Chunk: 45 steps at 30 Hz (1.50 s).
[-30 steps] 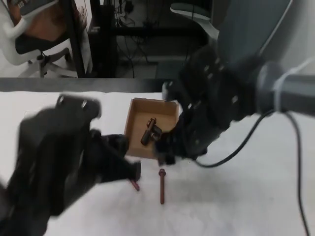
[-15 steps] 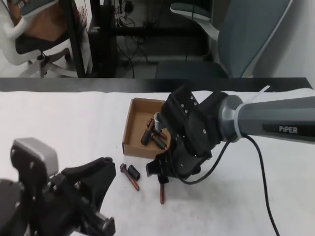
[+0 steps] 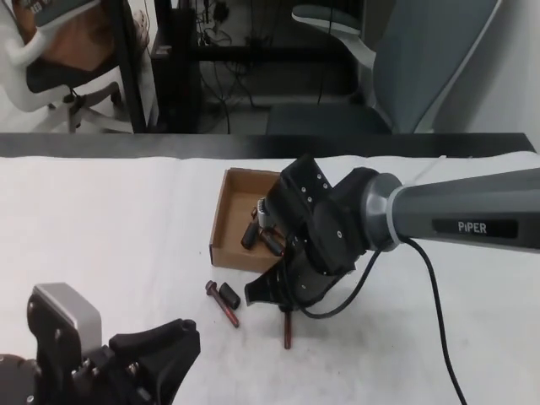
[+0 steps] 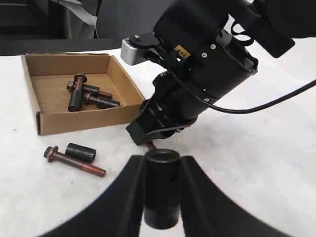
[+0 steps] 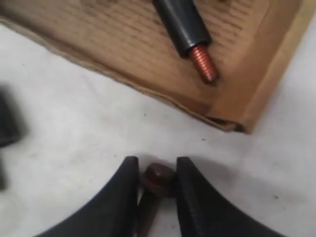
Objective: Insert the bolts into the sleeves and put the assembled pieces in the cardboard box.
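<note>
My left gripper (image 4: pixel 161 167) is shut on an upright black sleeve (image 4: pixel 160 197), held low at the bench's near left (image 3: pixel 126 363). My right gripper (image 5: pixel 156 170) is just outside the cardboard box (image 3: pixel 221 229), its fingers closed around the head of a copper bolt (image 5: pixel 157 180). That bolt's shank (image 3: pixel 288 331) lies on the white cloth, pointing toward me. Three assembled pieces (image 4: pixel 84 94) lie inside the box. Near the box's corner lie a loose bolt (image 4: pixel 74 161) and a loose black sleeve (image 4: pixel 80 151) side by side.
The bench is covered by a white cloth (image 3: pixel 439 337) with open room to the right and far left. The right arm's black body (image 4: pixel 202 74) stands at the box's near-right corner. Office chairs (image 3: pixel 422 67) stand behind the bench.
The left arm has drawn back from beside the box to the near-left corner. The right arm has come down beside the box and closed around the bolt's head; the bolt shifted slightly right.
</note>
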Motion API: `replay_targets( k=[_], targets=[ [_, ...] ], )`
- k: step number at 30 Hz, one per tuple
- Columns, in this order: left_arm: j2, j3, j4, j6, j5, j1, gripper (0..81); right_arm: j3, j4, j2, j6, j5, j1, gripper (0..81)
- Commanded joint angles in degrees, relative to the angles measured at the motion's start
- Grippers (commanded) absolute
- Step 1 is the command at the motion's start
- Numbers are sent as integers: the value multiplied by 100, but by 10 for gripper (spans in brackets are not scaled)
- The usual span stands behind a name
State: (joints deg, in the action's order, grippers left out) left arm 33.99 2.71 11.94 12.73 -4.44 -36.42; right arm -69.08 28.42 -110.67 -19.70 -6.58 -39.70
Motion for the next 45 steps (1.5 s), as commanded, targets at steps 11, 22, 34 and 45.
replay_targets(
  k=[11,22,34,45],
  targets=[
    [566,7,548,-429,132,-28,18,1190,-2222,2597,736,-992,-1203,0],
    [1190,7,1649,-428,-96,-28,18,1927,-3751,2872,583,-857,-1564,0],
    [1411,7,2047,-818,-130,-28,18,1927,-4118,2872,570,-725,-1705,0],
    [1408,7,2690,-857,-81,-15,18,1927,-4100,2872,489,-727,-1975,0]
  ],
)
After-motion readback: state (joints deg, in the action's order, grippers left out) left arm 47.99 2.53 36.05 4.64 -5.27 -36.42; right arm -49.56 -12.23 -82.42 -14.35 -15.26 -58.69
